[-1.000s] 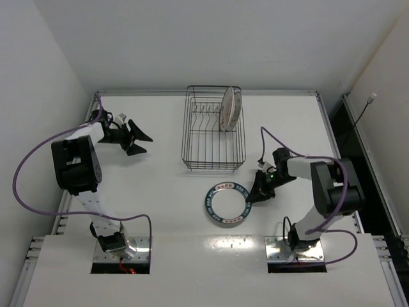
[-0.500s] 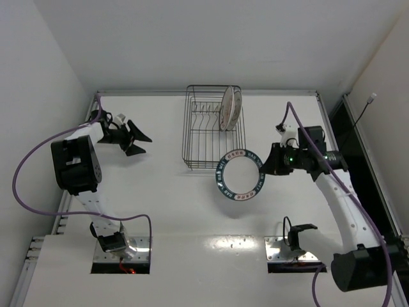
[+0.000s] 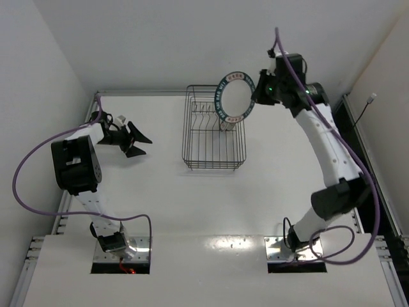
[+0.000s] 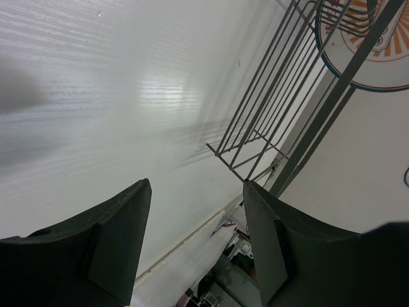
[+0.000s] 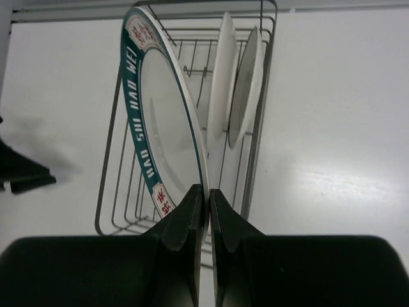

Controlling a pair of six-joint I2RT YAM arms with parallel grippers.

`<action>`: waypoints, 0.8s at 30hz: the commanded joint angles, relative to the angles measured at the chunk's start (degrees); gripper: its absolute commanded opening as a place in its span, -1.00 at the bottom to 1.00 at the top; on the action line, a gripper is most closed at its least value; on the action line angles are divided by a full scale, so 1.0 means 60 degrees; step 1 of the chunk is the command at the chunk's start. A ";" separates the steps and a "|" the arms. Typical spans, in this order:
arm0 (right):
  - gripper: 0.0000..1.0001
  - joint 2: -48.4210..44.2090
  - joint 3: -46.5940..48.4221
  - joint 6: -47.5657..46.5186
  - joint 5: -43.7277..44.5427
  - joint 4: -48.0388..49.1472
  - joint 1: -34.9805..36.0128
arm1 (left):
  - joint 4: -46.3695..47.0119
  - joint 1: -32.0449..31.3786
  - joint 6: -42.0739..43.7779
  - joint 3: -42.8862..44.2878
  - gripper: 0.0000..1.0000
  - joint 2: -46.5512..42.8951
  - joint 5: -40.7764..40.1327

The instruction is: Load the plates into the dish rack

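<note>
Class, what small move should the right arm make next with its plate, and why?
Probably lower the lettered plate edge-first into a free slot of the dish rack, beside the two plates standing there: the right claw grips its rim, holding it upright above the rack.

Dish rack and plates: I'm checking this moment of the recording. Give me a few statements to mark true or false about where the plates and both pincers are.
1. The right pincer grips the lettered plate by its rim. True.
2. The lettered plate is already slotted into the dish rack. False: it is held on edge in the air over the rack, not set between the prongs.
3. Standing upright in the dish rack are two other plates. True.
4. The left pincer is shut on a plate. False: it is open and holds nothing, off to the left of the rack.
</note>
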 commanded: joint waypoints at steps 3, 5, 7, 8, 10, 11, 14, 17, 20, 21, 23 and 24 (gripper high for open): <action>-1.00 0.2604 0.3375 0.0592 0.3829 -0.0208 0.1722 | 0.0057 0.0096 0.0117 -0.0287 0.13 -0.0517 0.0052; -1.00 0.3715 0.4259 0.0694 0.5103 -0.0750 0.2306 | 0.0058 0.0096 0.0117 -0.0375 0.13 -0.0619 0.0052; -1.00 0.4174 0.5038 0.0782 0.6344 -0.0840 0.2631 | 0.0058 0.0096 0.0117 -0.0376 0.13 -0.0619 0.0052; -1.00 0.4321 0.5156 0.0782 0.6700 -0.0840 0.2893 | 0.0058 0.0096 0.0117 -0.0376 0.13 -0.0706 0.0052; -1.00 0.4673 0.5289 0.0782 0.7490 -0.0738 0.2984 | -0.0030 0.0096 0.0117 -0.0376 0.13 -0.0707 0.0052; -1.00 0.4805 0.5579 0.0782 0.7626 -0.0737 0.3071 | -0.0030 0.0096 0.0117 -0.0376 0.13 -0.0707 0.0052; -1.00 0.5376 0.6049 0.0782 0.8037 -0.1233 0.3072 | -0.0030 0.0096 0.0205 -0.0376 0.13 -0.0620 0.0052; -1.00 0.5480 0.6051 0.0695 0.8125 -0.1235 0.2985 | -0.0118 0.0096 0.0205 -0.0289 0.13 -0.0531 0.0052; -1.00 0.5670 0.6051 0.0694 0.8226 -0.1411 0.2896 | -0.0206 0.0096 0.0205 -0.0187 0.13 -0.0531 -0.0036; -1.00 0.5670 0.6051 0.0607 0.8228 -0.1411 0.2809 | -0.0206 0.0096 0.0292 -0.0186 0.13 -0.0531 -0.0036; -1.00 0.5889 0.6051 0.0606 0.8082 -0.1411 0.2707 | -0.0206 0.0096 0.0293 -0.0186 0.13 -0.0531 -0.0138; -1.00 0.5890 0.6051 0.0606 0.8081 -0.1411 0.2619 | -0.0206 0.0096 0.0293 -0.0186 0.13 -0.0531 -0.0139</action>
